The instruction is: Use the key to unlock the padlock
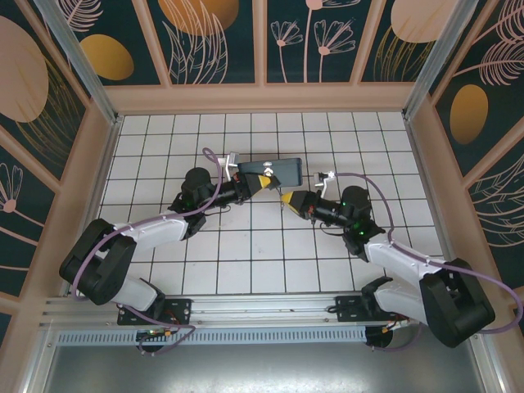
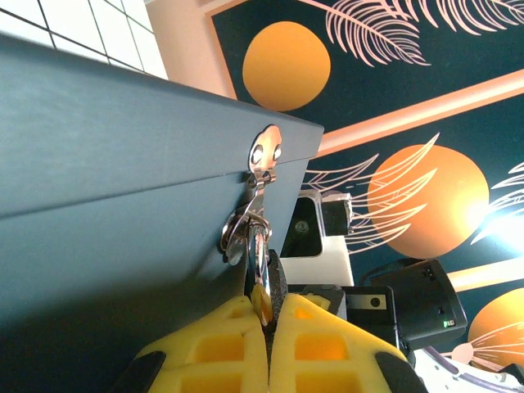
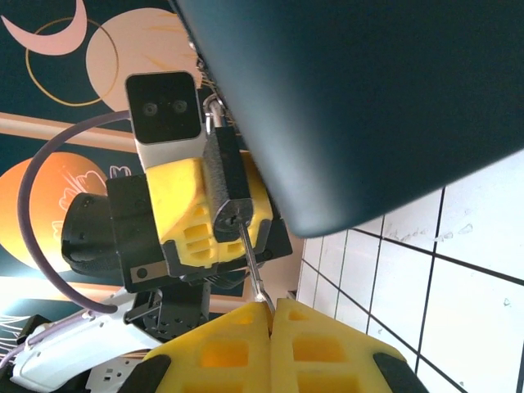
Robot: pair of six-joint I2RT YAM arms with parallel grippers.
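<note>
- Dark teal wall panels (image 1: 221, 33) painted with orange discs and pale leaves closed in a white tiled surface (image 1: 246, 262).
- On the surface, past its middle toward the far edge, lay a dark blue-green box (image 1: 282, 168) with rounded corners.
- In the left wrist view a shiny metal hasp (image 2: 264, 151) sat on the box's seam, and a thin metal shackle (image 2: 244, 233) hung through its loop.
- The padlock (image 3: 225, 188), small and black, hung from that hasp at the near edge of the box, tilted away from the box wall.
- The left claw (image 2: 266, 315) was shut right by the padlock, with its yellow fingers meeting each other.
- The key (image 3: 250, 258), a thin dull-silver shaft, ran from the keyhole in the padlock's end face down to the right claw (image 3: 272, 309).
- The right claw was closed on the key's other end, so that end was hidden between the yellow fingers. How deep the key sat in the lock could not be told.
- Seen from above, the two claws met tip to tip just near of the box, the left arm reaching in from the left and the right arm from the right.
- Both arm bases sat at the near edge of the surface, well apart from the box.
</note>
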